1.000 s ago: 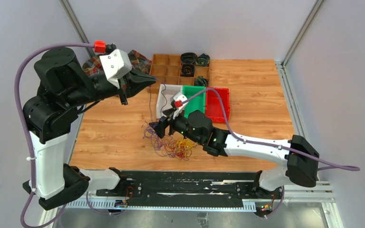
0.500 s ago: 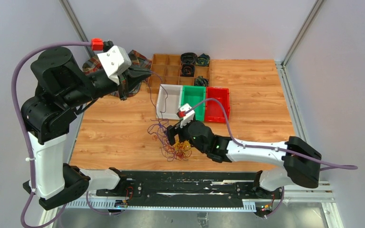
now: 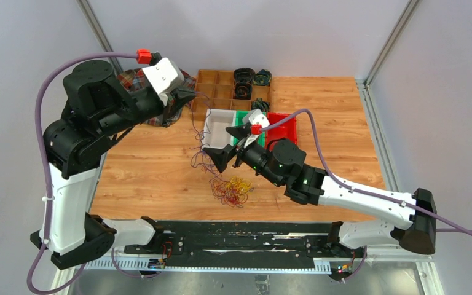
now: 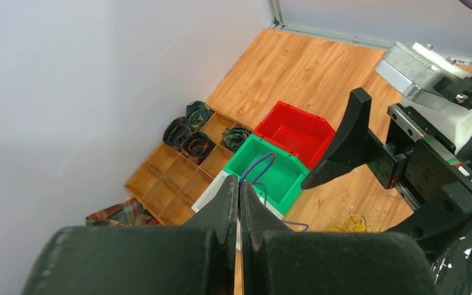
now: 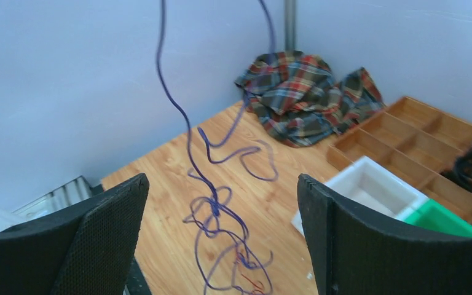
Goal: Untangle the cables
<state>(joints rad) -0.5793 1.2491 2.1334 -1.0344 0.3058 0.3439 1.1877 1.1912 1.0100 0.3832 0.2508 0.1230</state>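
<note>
On wooden worktop (image 3: pixel 141 166), near edge: thin yellow, red and purple tangled cables (image 3: pixel 230 189); one purple strand (image 5: pixel 181 117) pinched high in closed left jaws, right jaws newly lifted clear and spread wide, so separation looks begun.

Wood-grain table (image 3: pixel 344 123), glossy plastic bins (image 4: pixel 292 134), woven plaid cloth (image 5: pixel 301 92), smooth thin cables (image 3: pixel 232 189)

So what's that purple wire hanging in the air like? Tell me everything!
The purple wire is thin, bendy and curly. Its top is pinched in the shut left gripper, high above the wooden table. It hangs down in wobbly loops, bunches into a small knot, and its bottom mixes with the red and yellow wires lying on the table. The open right gripper is not holding it.
</note>
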